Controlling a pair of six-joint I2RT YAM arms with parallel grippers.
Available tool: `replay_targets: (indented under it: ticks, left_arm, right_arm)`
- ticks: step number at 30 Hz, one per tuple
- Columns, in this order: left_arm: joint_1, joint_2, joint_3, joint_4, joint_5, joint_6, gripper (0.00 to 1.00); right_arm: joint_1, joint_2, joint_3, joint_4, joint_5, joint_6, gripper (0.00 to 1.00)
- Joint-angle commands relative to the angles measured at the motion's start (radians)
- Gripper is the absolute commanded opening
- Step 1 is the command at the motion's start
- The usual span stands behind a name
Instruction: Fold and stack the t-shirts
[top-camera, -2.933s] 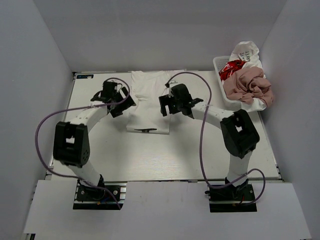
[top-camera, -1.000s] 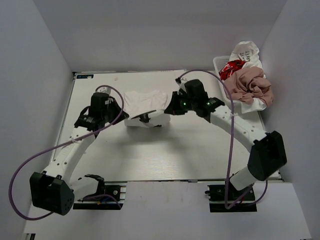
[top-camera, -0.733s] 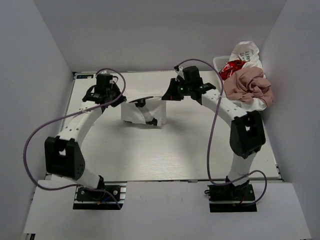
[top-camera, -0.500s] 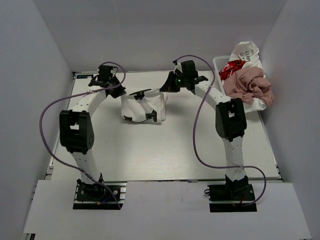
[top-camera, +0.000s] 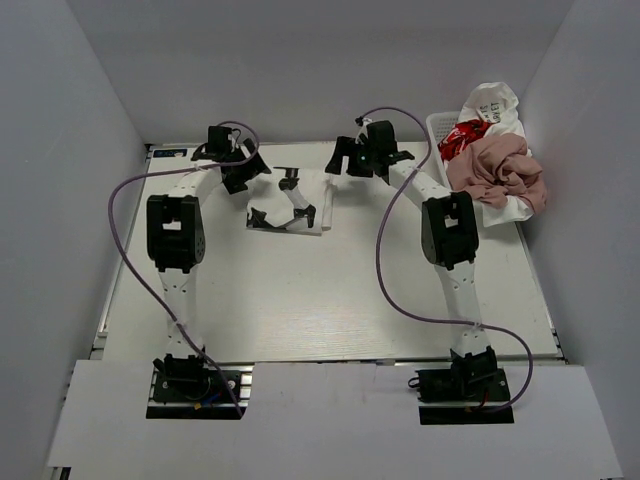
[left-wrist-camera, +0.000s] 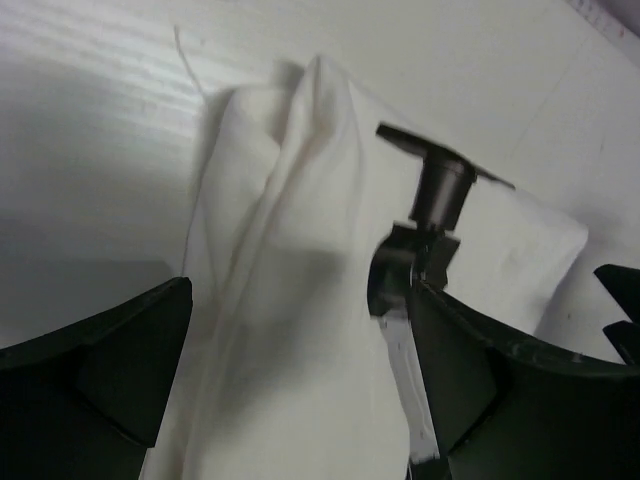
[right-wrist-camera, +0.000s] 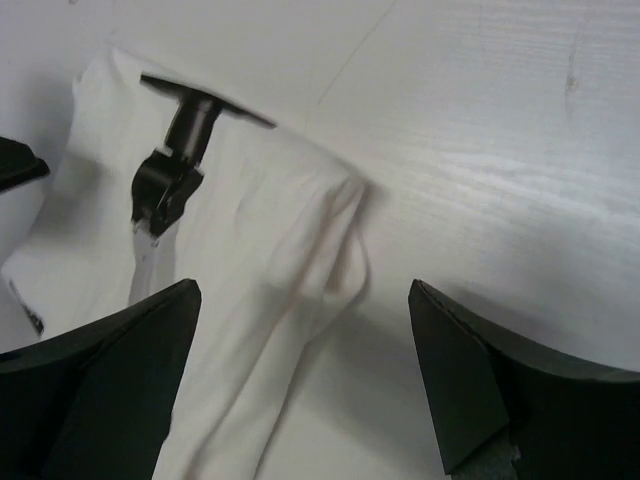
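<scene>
A white t-shirt with a large black and grey front print (top-camera: 288, 203) lies folded into a small packet at the back middle of the table. My left gripper (top-camera: 240, 172) is open and empty at the packet's back left corner. My right gripper (top-camera: 343, 160) is open and empty at its back right corner. In the left wrist view the wrinkled white shirt (left-wrist-camera: 300, 260) lies below and between my open fingers (left-wrist-camera: 110, 370). In the right wrist view the shirt's folded edge (right-wrist-camera: 260, 250) lies between my open fingers (right-wrist-camera: 480, 390).
A white lattice basket (top-camera: 437, 128) stands at the back right corner. It holds a dusty pink tee (top-camera: 497, 170), a red tee and a white tee with black lettering (top-camera: 490, 100). The white table (top-camera: 320, 300) has walls on three sides.
Both arms carried the shirt's near edge toward the back, folding the shirt over into a shorter packet. Both grippers then let go and now hang open above its back corners.
</scene>
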Motion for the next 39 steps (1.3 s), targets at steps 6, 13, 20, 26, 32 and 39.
replay_targets:
  ticks: [6, 13, 20, 26, 32, 39]
  left_arm:
    - [-0.045, -0.413, -0.331, 0.142, 0.023, 0.053, 1.00]
    - [-0.080, -0.379, -0.546, 0.196, 0.172, 0.082, 1.00]
    - [-0.080, -0.364, -0.693, 0.196, 0.155, 0.094, 1.00]
    - [-0.057, -0.426, -0.752, 0.147, 0.126, 0.109, 1.00]
    - [-0.080, -0.595, -0.640, 0.064, 0.072, 0.171, 1.00]
    - [-0.048, -0.493, -0.467, -0.103, -0.161, 0.234, 1.00]
  right_arm:
    - [0.137, -0.378, -0.339, 0.070, 0.022, -0.111, 0.90]
    - [0.174, -0.321, -0.429, 0.122, -0.108, -0.052, 0.90]
    - [0.177, -0.286, -0.613, 0.169, -0.121, -0.043, 0.90]
    - [0.177, -0.318, -0.663, 0.183, -0.073, -0.087, 0.90]
    - [0.191, -0.462, -0.667, 0.139, -0.062, -0.155, 0.90]
    - [0.186, -0.700, -0.906, 0.243, -0.076, -0.143, 0.90]
